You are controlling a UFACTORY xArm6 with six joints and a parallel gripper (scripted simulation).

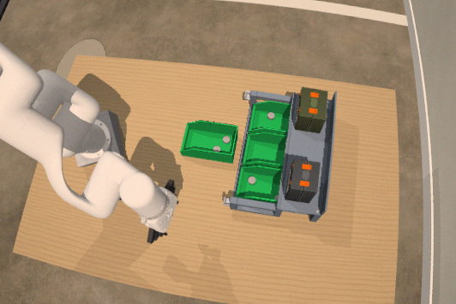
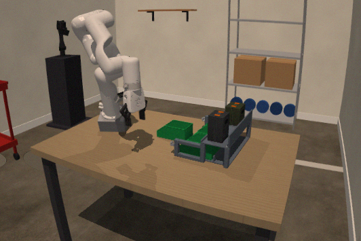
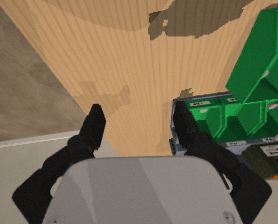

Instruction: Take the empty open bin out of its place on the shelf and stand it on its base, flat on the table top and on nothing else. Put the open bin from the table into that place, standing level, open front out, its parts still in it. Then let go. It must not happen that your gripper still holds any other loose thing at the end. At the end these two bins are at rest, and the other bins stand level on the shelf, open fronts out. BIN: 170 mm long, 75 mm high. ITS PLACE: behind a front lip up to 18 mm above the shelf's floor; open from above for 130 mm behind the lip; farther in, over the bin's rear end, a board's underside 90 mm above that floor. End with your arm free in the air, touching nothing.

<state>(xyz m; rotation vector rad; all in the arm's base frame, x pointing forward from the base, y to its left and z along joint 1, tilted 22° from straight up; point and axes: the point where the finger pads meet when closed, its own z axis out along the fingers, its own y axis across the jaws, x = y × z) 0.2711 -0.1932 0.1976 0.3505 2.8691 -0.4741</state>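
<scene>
"How's the gripper (image 1: 162,211) (image 2: 134,119) (image 3: 138,111)?"

"Fingers wide apart, nothing between them, above the table (image 1: 266,247) (image 2: 153,169) (image 3: 135,65)."

"And the loaded bin (image 1: 201,139) (image 2: 174,132) (image 3: 255,60)?"

"On the table, before the shelf (image 1: 306,146) (image 2: 202,152) (image 3: 174,117) (two pale discs inside, by the way)."

"The empty one (image 1: 265,147) (image 2: 198,137) (image 3: 242,122)?"

"Farther, in the shelf's middle place, between two green bins."
</scene>
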